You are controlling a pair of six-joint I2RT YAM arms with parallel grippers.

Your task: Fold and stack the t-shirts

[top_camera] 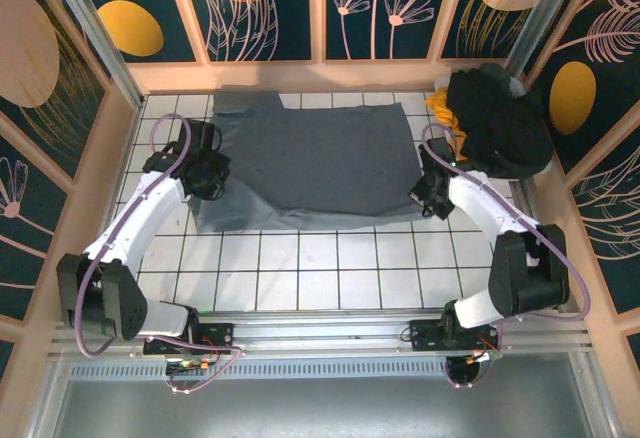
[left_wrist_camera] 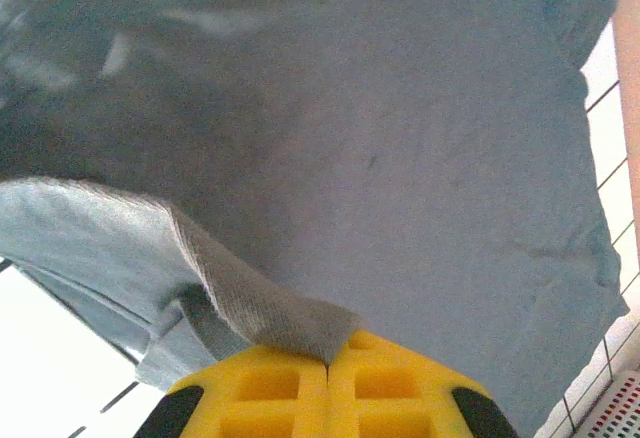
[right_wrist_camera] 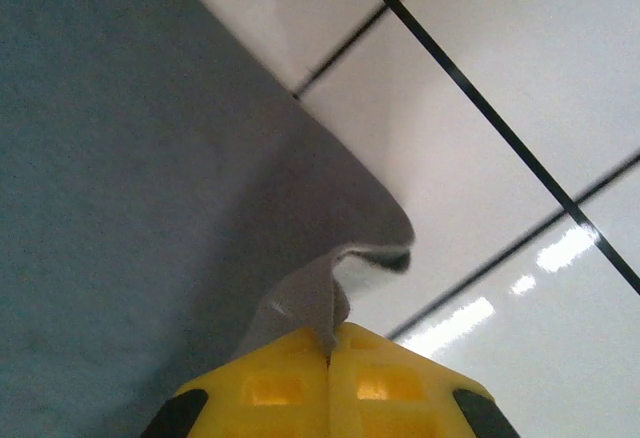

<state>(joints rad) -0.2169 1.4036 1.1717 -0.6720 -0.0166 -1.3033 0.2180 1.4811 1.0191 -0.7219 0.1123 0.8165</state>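
On your tiled desk (top_camera: 300,278) the grey shirt (top_camera: 310,163) lies spread, with the left claw (left_wrist_camera: 328,358) and right claw (right_wrist_camera: 330,340) each pinching an edge. Pull unevenly and the cloth could slip free.

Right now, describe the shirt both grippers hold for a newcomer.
On the white tiled table, toward the back wall, the grey-blue t-shirt lies spread flat, pinched by the left gripper and right gripper. Unlike it, the black shirt and yellow shirt sit bunched far right.

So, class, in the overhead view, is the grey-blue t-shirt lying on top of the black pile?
No, the grey-blue t-shirt lies spread on the tiled table, left of the black pile.
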